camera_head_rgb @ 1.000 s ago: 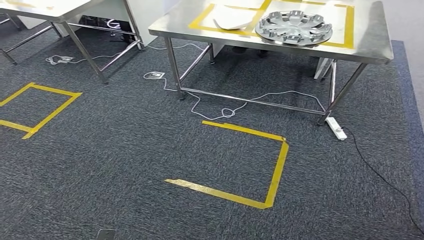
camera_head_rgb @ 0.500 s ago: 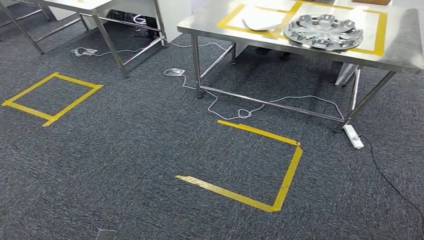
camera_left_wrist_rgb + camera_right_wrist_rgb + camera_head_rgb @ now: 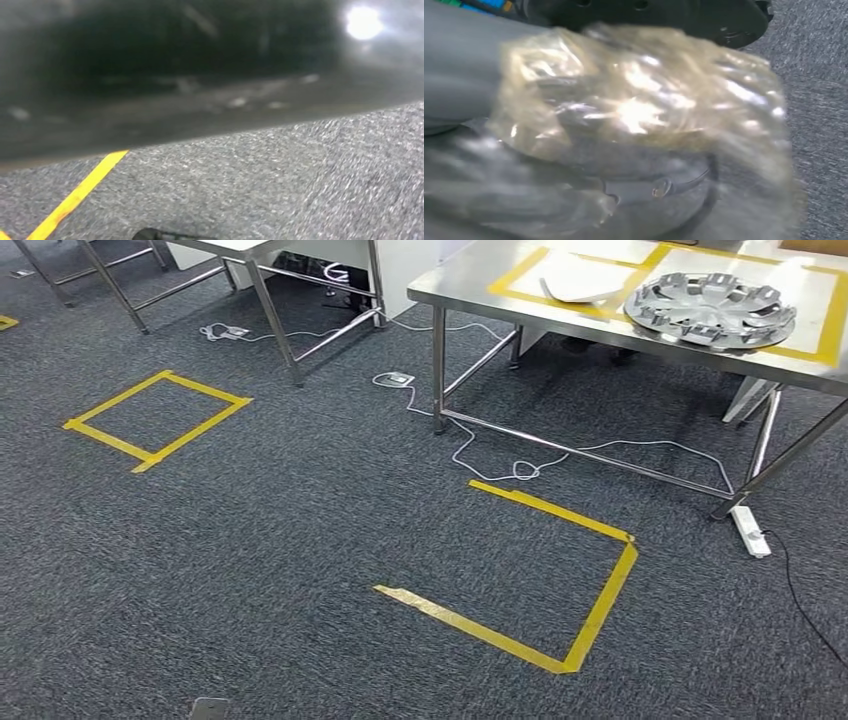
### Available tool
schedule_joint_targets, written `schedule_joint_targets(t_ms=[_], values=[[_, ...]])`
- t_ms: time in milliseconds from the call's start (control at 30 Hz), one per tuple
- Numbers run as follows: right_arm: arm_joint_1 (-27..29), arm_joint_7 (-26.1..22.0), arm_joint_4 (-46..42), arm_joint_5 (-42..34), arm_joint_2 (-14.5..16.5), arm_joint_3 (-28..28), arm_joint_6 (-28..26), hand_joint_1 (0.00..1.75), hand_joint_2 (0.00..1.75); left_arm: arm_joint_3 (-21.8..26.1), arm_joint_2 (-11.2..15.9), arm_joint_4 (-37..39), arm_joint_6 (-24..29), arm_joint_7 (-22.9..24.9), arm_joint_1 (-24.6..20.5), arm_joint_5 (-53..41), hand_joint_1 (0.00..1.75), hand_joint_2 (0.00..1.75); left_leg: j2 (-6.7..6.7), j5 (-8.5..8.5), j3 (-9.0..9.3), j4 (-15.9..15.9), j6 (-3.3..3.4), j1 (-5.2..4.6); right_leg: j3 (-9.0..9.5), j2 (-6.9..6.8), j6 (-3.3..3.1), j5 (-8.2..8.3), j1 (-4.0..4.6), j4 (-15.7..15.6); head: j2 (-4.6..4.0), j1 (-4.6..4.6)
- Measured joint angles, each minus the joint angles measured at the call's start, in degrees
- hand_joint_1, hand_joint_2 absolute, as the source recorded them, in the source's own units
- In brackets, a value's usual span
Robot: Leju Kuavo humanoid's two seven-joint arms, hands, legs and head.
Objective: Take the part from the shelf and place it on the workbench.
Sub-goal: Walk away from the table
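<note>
1. Dark grey carpet floor (image 3: 250,540), marked with yellow tape.
2. Open-sided tape outline (image 3: 560,580) in front of the steel table; closed tape square (image 3: 157,420) well apart, off to the left.
3. White cable (image 3: 520,465) loops on the carpet under the table, running from a floor socket (image 3: 396,379).
4. White power strip (image 3: 751,531) lies beside the table's right leg.
5. Second table frame (image 3: 270,310) stands at the far left.

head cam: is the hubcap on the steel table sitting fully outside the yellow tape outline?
No, the hubcap lies inside the yellow tape outline marked on the steel table.
</note>
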Motion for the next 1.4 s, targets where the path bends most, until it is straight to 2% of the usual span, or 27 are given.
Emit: schedule_joint_targets(t_ms=[67,167,200,233,267,333,400,467,533,600,667,700,733,767,833,867,900,933,1000,1067,1100,1167,1200,1233,1267,1333,1400], values=[[-0.01,-0.01,0.18,0.16,-0.02,0.01,-0.31,0.0,0.0,0.0,0.02,0.02,-0.08,-0.05,-0.04,-0.01,0.0,0.0,1.05,-2.01,-1.3,2.9,-0.54,0.05,0.14,-0.94,-0.68,0.29,-0.21,-0.38,0.0,-0.3],[0.14,0.04,0.45,0.25,-0.08,0.01,-0.76,0.0,0.0,0.03,-0.13,0.04,-0.1,0.04,-0.19,0.05,0.0,0.0,2.79,-7.33,-6.25,13.73,-1.2,0.32,0.14,-2.62,-1.13,0.21,-0.14,-0.4,0.0,-0.56],[0.16,0.06,0.55,0.26,-0.11,0.01,-0.85,0.0,0.0,0.06,-0.15,0.07,-0.08,0.12,-0.12,0.1,0.0,0.0,2.98,-7.82,-7.24,15.97,-1.33,0.4,0.13,-3.09,-1.15,0.15,-0.11,-0.36,0.0,-0.55],[0.15,0.08,0.63,0.26,-0.15,0.01,-0.93,0.0,0.0,0.1,-0.16,0.08,-0.06,0.23,-0.01,0.16,0.0,0.0,3.11,-7.15,-7.22,16.08,-1.38,0.44,0.16,-3.49,-1.12,0.09,-0.1,-0.32,0.0,-0.57],[0.12,0.08,0.73,0.36,-0.17,0.01,-1.01,0.0,0.0,0.14,-0.15,0.1,-0.05,0.34,0.09,0.31,0.0,0.0,3.29,-5.48,-6.11,13.93,-1.35,0.47,0.25,-3.86,-1.03,-0.01,-0.1,-0.27,0.0,-0.58],[-0.01,-0.03,1.17,1.18,-0.18,0.1,-1.55,0.0,0.0,0.34,-0.03,0.1,-0.36,0.48,0.15,0.99,0.0,0.0,4.51,-1.69,-2.2,6.24,-1.07,0.34,0.5,-4.56,-0.67,-0.32,0.03,-0.14,0.0,-0.6],[-0.3,-0.15,2.04,2.27,-0.21,0.35,-2.74,0.0,0.0,0.82,0.11,0.1,-1.07,0.5,0.06,1.8,0.0,0.0,5.62,-0.48,0.14,1.24,-0.54,0.11,0.57,-5.19,-0.16,-0.68,0.38,0.1,0.0,-0.53],[-0.78,-0.16,3.14,2.7,-0.32,0.58,-4.1,0.0,0.0,1.31,0.24,0.09,-1.7,0.51,0.25,2.14,0.0,0.0,5.44,-0.77,0.19,0.54,0.07,-0.05,0.59,-5.81,0.31,-0.85,0.54,0.2,0.0,-0.49],[-1.28,-0.1,4.61,2.75,-0.62,0.67,-5.47,0.0,0.0,1.59,0.38,0.09,-2.07,0.51,0.64,2.1,0.0,0.0,4.89,-0.58,0.13,0.37,0.73,0.08,0.18,-5.11,0.91,-1.71,0.38,1.02,0.01,-0.43],[-1.51,-0.03,6.19,2.7,-1.04,0.7,-6.47,0.0,0.0,1.69,0.52,0.09,-2.19,0.51,0.68,1.86,0.0,0.0,4.26,-0.35,0.06,0.17,1.35,0.28,-2.04,-3.23,1.41,-4.69,0.2,5.71,0.01,-0.21],[-1.45,0.02,7.41,2.56,-1.44,0.7,-7.04,0.0,0.0,1.72,0.6,0.08,-2.17,0.51,0.59,1.72,0.0,0.0,3.48,-0.28,-0.09,0.18,1.64,0.2,-5.83,-2.24,1.53,-8.23,0.17,13.67,0.0,-0.1],[-1.4,0.02,7.97,2.48,-1.64,0.7,-7.32,0.0,0.0,1.73,0.6,0.08,-2.16,0.52,0.61,1.69,0.0,0.0,3.06,-0.28,-0.11,0.19,1.69,0.15,-7.3,-2.11,1.53,-8.9,0.17,16.48,0.0,-0.11],[-1.37,0.02,8.49,2.42,-1.81,0.69,-7.57,0.0,0.0,1.74,0.58,0.08,-2.15,0.54,0.66,1.66,0.0,0.0,2.64,-0.27,-0.09,0.2,1.7,0.12,-7.91,-2.05,1.46,-8.44,0.17,17.32,0.0,-0.1],[-1.37,0.02,8.94,2.39,-1.99,0.69,-7.79,0.0,0.0,1.76,0.56,0.08,-2.14,0.56,0.71,1.62,0.0,0.0,2.2,-0.27,-0.02,0.21,1.7,0.09,-7.35,-1.95,1.34,-6.85,0.17,15.73,0.0,-0.11],[-1.41,0.02,9.65,2.38,-2.32,0.69,-8.05,0.0,0.0,1.79,0.51,0.08,-2.14,0.57,0.72,1.55,0.0,0.0,1.31,-0.26,0.12,0.23,1.62,0.08,-4.04,-0.93,0.85,-2.53,0.18,8.16,0.0,-0.1],[-1.45,0.02,9.92,2.38,-2.47,0.69,-8.12,0.0,0.0,1.8,0.47,0.08,-2.14,0.57,0.67,1.54,0.0,0.0,0.87,-0.29,0.09,0.34,1.46,-0.02,-2.38,-0.16,0.61,-1.13,0.13,4.4,0.0,-0.11],[-1.49,0.01,10.18,2.38,-2.62,0.7,-8.17,0.0,0.0,1.81,0.44,0.08,-2.14,0.57,0.64,1.53,0.0,0.0,0.53,-0.26,-0.03,0.42,1.19,-0.06,-1.31,0.48,0.43,-0.47,0.13,2.0,0.0,-0.14],[-1.52,0.01,10.43,2.38,-2.76,0.7,-8.21,0.0,0.0,1.85,0.42,0.08,-2.14,0.57,0.65,1.53,0.0,0.0,0.2,-0.2,-0.21,0.5,0.84,-0.05,-0.75,0.88,0.31,-0.43,0.15,0.91,0.0,-0.14],[-1.54,-0.03,10.88,2.37,-2.92,0.7,-8.34,0.0,0.0,1.97,0.46,0.08,-2.14,0.58,0.78,1.45,0.0,0.0,-0.3,-0.05,-0.55,0.61,0.14,0.08,-0.45,0.45,0.01,-0.32,0.13,0.61,0.0,-0.16],[-1.57,-0.07,11.26,2.36,-2.98,0.7,-8.55,0.0,0.0,2.07,0.52,0.05,-2.14,0.58,0.86,1.31,0.0,0.0,0.5,-1.29,-1.35,2.33,-0.41,0.11,-0.21,-0.38,-0.52,0.02,-0.07,0.27,0.0,-0.37],[-1.57,-0.08,11.44,2.34,-2.99,0.7,-8.67,0.0,0.0,2.09,0.54,0.03,-2.14,0.59,0.82,1.23,0.0,0.0,1.29,-2.84,-2.45,4.8,-0.65,0.13,-0.12,-0.94,-0.76,0.12,-0.17,0.11,0.0,-0.5],[-1.53,-0.09,11.8,2.32,-3.03,0.7,-8.85,0.0,0.0,2.1,0.47,0.01,-2.14,0.61,0.74,1.12,0.0,0.0,2.64,-6.6,-5.88,12.26,-1.11,0.24,-0.11,-2.06,-1.02,0.04,-0.06,0.11,0.0,-0.76],[-1.52,-0.09,11.95,2.32,-3.04,0.7,-8.9,0.0,0.0,2.11,0.45,0.01,-2.14,0.62,0.75,1.09,0.0,0.0,2.91,-7.68,-7.31,15.35,-1.26,0.3,-0.11,-2.6,-1.06,-0.01,-0.01,0.13,0.0,-0.74],[-1.54,-0.09,12.1,2.31,-3.06,0.7,-8.92,0.0,0.0,2.14,0.44,-0.01,-2.14,0.62,0.82,1.07,0.0,0.0,3.06,-7.68,-7.9,16.71,-1.33,0.33,-0.09,-3.08,-1.07,-0.08,0.02,0.13,0.0,-0.75],[-1.57,-0.09,12.23,2.3,-3.08,0.7,-8.95,0.0,0.0,2.17,0.46,-0.04,-2.14,0.62,0.9,1.08,0.0,0.0,3.18,-6.51,-7.34,15.72,-1.32,0.35,-0.01,-3.51,-1.03,-0.16,0.04,0.14,0.0,-0.75],[-1.67,-0.09,12.5,2.28,-3.1,0.7,-8.99,0.0,0.0,2.33,0.5,-0.14,-2.14,0.62,1.0,1.08,0.0,0.0,4.17,-2.59,-3.68,8.7,-1.03,0.31,0.33,-4.29,-0.8,-0.4,0.07,0.15,0.0,-0.77],[-1.75,-0.09,12.73,2.27,-3.14,0.7,-9.0,0.0,0.0,2.51,0.51,-0.25,-2.14,0.62,0.83,1.08,0.0,0.0,5.66,-0.66,-0.53,2.36,-0.51,-0.02,0.4,-5.0,-0.29,-0.75,0.38,0.31,0.01,-0.74]])
